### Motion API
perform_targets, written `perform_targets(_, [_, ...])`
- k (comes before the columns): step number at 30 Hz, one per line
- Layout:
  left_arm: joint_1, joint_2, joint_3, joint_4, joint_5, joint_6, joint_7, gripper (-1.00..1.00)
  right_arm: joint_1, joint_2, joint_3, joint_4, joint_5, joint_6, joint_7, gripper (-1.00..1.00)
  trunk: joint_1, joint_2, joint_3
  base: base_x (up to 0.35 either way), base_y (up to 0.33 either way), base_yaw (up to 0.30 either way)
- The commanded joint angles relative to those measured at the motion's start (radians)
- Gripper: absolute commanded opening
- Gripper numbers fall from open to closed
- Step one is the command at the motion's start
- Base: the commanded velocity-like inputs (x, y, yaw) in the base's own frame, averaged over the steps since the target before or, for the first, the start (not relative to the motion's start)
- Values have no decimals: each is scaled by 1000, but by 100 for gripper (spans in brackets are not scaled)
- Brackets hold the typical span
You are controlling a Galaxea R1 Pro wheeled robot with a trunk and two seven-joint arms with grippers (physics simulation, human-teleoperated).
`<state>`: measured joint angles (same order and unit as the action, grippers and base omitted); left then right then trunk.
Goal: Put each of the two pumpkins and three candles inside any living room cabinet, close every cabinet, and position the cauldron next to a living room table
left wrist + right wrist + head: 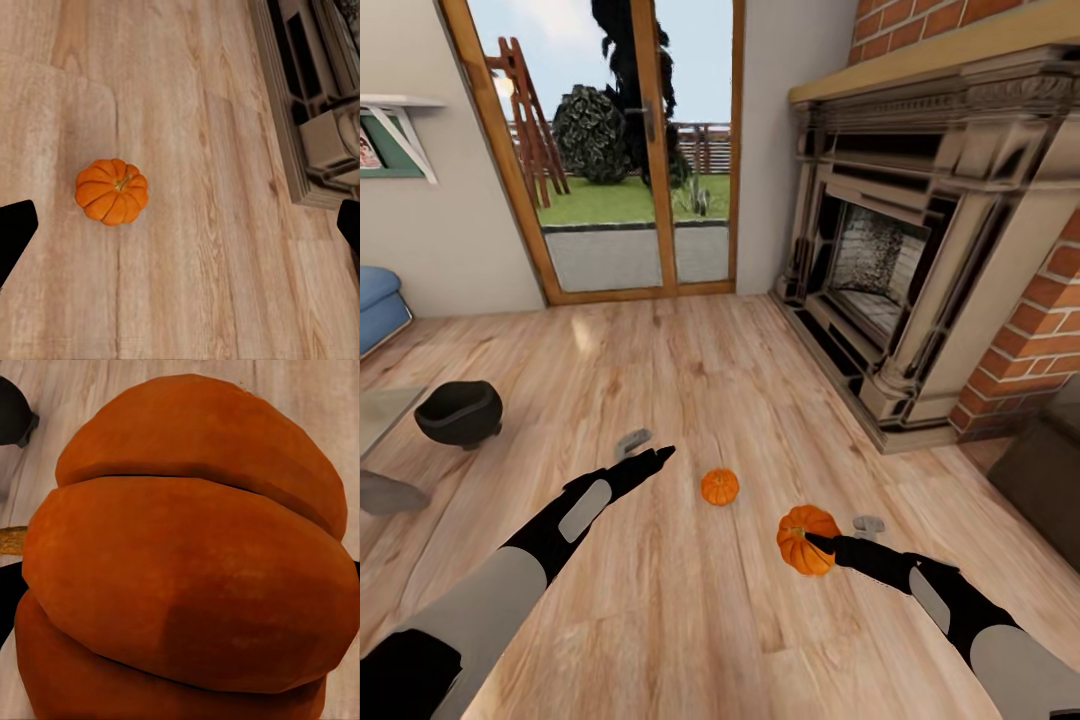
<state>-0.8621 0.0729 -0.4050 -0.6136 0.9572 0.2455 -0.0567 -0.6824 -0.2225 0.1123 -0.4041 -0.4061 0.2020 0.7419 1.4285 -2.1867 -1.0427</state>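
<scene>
I see a wood floor (690,400) all around my arms. At about 2 o'clock stands the big beige fireplace (900,260) with red bricks beside it. At 12 o'clock are the glass doors (630,150) to the garden. At 9 o'clock sits the black cauldron (458,412) on the floor, near a blue seat (380,305).

My right gripper (812,542) is clenched around one pumpkin (806,539). In the right wrist view this pumpkin (187,570) is so close that its orange ribs cover almost everything, and its stem pokes out at one side.

The other pumpkin (720,487) lies on the bare floor between my two arms, near 12 o'clock. It sits apart from the held one. My left gripper (660,455) hangs just beside it, toward 10 o'clock, not touching it. In the left wrist view that pumpkin (112,191) rests upright with its stem on top, and the two black fingers (15,232) are spread wide with nothing between them. Nothing blocks the way to it.
</scene>
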Motion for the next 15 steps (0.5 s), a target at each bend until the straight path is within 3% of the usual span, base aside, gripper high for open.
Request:
perform_targets(1, [0, 0, 0, 0, 0, 0, 0, 100, 0, 0, -2, 0, -3, 1, -1, -100, 0, 0, 0, 337, 0, 0])
perform_targets(15, [0, 0, 0, 0, 0, 0, 0, 100, 0, 6, 0, -1, -3, 1, -4, -100, 0, 0, 0, 337, 0, 0])
